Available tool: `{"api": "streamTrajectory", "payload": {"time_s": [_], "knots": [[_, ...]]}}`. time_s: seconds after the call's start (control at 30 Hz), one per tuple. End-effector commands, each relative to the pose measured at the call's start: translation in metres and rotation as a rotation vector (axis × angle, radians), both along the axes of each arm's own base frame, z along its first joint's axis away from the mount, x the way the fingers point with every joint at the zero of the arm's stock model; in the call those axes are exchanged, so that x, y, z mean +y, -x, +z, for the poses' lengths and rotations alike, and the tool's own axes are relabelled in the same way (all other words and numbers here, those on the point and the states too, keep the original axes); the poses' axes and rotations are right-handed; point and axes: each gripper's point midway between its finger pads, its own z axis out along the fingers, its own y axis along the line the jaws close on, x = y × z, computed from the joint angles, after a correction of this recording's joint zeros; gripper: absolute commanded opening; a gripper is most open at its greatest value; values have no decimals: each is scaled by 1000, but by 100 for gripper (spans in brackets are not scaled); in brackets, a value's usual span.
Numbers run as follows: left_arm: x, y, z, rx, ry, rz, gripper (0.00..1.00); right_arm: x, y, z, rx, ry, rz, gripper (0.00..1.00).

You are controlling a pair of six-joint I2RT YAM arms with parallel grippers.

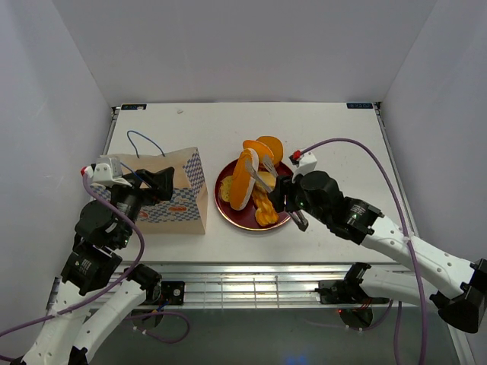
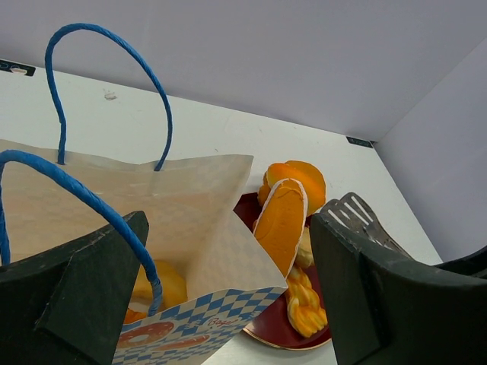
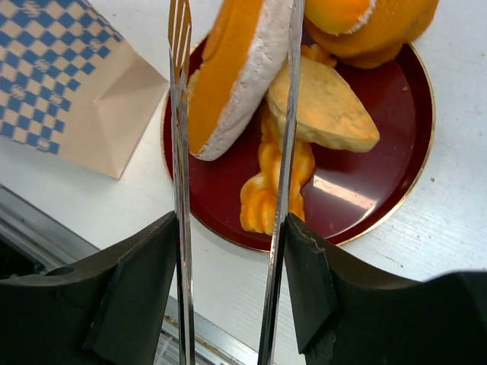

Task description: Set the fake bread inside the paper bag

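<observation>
The paper bag (image 1: 179, 199) stands open at the left, with golden bread pieces (image 2: 163, 283) inside. My left gripper (image 1: 161, 182) is open at the bag's mouth (image 2: 190, 205); one blue cord handle (image 2: 114, 220) runs past its left finger. My right gripper (image 3: 232, 236) is partly open around metal tongs (image 3: 180, 152). The tongs are open over a long oval loaf (image 3: 232, 76), which rests on the left side of the dark red plate (image 3: 380, 175). A braided stick (image 3: 270, 182), a pale slice (image 3: 323, 110) and a round bun (image 3: 373, 23) lie on the plate.
The plate (image 1: 228, 213) sits just right of the bag, nearly touching it. The white table (image 1: 319, 129) is walled in on three sides. A metal rail (image 1: 251, 277) runs along the near edge by the arm bases.
</observation>
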Motion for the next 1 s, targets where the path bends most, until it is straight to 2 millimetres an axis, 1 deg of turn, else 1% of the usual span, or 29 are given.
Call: {"api": "streamTrajectory", "payload": {"time_s": [0.0, 0.07, 0.17, 0.33, 0.37, 0.67, 0.97], "knots": [[-5, -2, -3, 9, -8, -21, 97, -3, -11, -5, 30, -28, -56, 61], [-5, -2, -4, 10, -10, -21, 97, -1, -11, -15, 59, -16, -43, 61], [-5, -3, -7, 18, -19, -18, 97, 1, -13, -22, 89, -17, -43, 62], [-7, -4, -12, 31, -25, -24, 97, 4, -14, -26, 114, -59, -20, 62], [-7, -4, -13, 33, -26, -26, 97, 5, -15, -24, 116, -76, -20, 62], [-7, -2, -12, 30, -23, -32, 97, 10, -13, -40, 176, -95, -4, 62], [-7, -2, -13, 33, -28, -32, 97, 17, -18, -51, 196, -92, 17, 61]]}}
